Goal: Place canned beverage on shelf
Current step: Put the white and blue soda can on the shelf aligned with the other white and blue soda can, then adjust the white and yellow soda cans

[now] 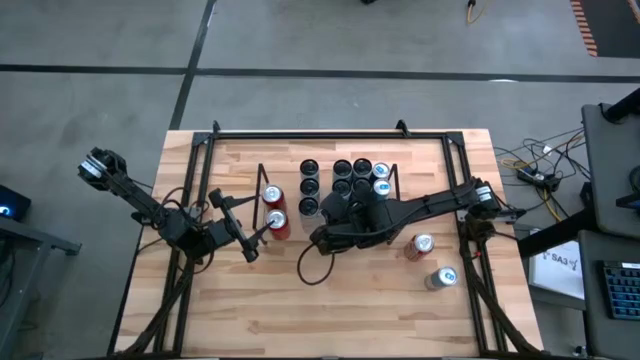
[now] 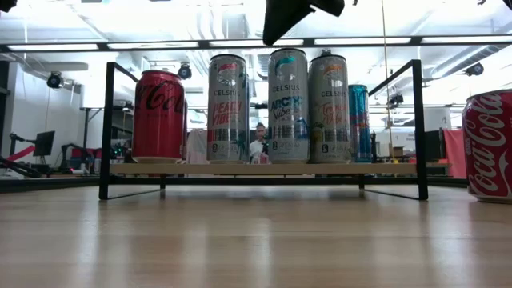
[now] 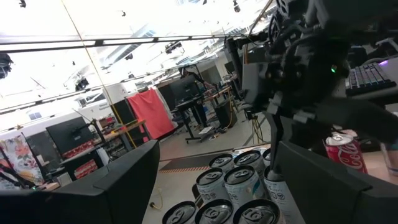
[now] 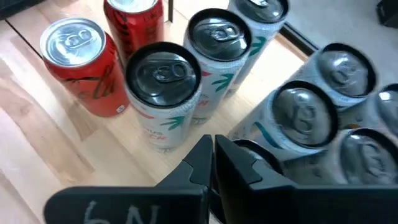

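The shelf [image 2: 264, 169], with black wire end frames and a wood base, stands mid-table. On it stand two red cola cans [image 1: 274, 207] at its left end and several slim cans [image 1: 345, 180] in rows. My right gripper [image 4: 211, 148] is shut and holds nothing. It hangs just above the slim cans' tops near the shelf's front [image 1: 325, 236], slanting down. The dark shape at the top of the low view [image 2: 280, 20] is probably this gripper. My left gripper [image 1: 250, 245] waits open high up to the left of the shelf, fingers [image 3: 124, 183] wide apart.
Two loose cans stand on the table right of the shelf: a red one [image 1: 420, 245] and a silver-blue one [image 1: 440, 277]. The red one also shows at the low view's right edge [image 2: 488, 144]. A black tubular frame [image 1: 330, 133] runs round the table.
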Motion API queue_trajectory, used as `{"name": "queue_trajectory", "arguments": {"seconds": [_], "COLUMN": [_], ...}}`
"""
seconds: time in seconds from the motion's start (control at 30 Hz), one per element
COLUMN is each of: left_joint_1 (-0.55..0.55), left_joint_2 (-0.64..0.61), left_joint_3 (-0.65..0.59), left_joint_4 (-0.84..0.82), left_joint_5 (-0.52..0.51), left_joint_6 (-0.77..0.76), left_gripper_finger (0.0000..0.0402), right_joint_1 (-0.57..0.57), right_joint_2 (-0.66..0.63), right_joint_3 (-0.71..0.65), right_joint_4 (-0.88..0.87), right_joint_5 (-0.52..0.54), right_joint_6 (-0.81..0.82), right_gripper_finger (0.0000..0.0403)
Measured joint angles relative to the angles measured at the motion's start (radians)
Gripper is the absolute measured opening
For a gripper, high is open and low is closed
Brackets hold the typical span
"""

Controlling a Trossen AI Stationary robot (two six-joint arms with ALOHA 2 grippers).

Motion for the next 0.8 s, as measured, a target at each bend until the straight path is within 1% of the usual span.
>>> {"name": "queue_trajectory", "arguments": {"seconds": [0.1, 0.17, 0.33, 0.37, 0.53, 0.8], "left_joint_1": [0.0, 0.0, 0.0, 0.0, 0.0, 0.0], "left_joint_2": [0.0, 0.0, 0.0, 0.0, 0.0, 0.0], "left_joint_3": [0.0, 0.0, 0.0, 0.0, 0.0, 0.0], "left_joint_4": [0.0, 0.0, 0.0, 0.0, 0.0, 0.0], "left_joint_5": [0.0, 0.0, 0.0, 0.0, 0.0, 0.0], "left_joint_6": [0.0, 0.0, 0.0, 0.0, 0.0, 0.0], "left_gripper_finger": [0.0311, 0.0311, 0.0311, 0.0311, 0.0311, 0.0311], "right_joint_1": [0.003, 0.005, 0.01, 0.01, 0.011, 0.011], "right_joint_2": [-0.008, -0.011, -0.016, -0.017, -0.025, -0.026], "right_joint_3": [0.022, 0.038, 0.049, 0.045, 0.013, -0.041], "right_joint_4": [-0.063, -0.139, -0.365, -0.375, -0.357, -0.358], "right_joint_5": [0.002, 0.003, 0.003, 0.002, -0.049, -0.069], "right_joint_6": [0.014, 0.053, 0.216, 0.239, 0.24, 0.284], "right_gripper_finger": [0.0009, 0.0009, 0.0009, 0.0009, 0.0009, 0.0009]}}
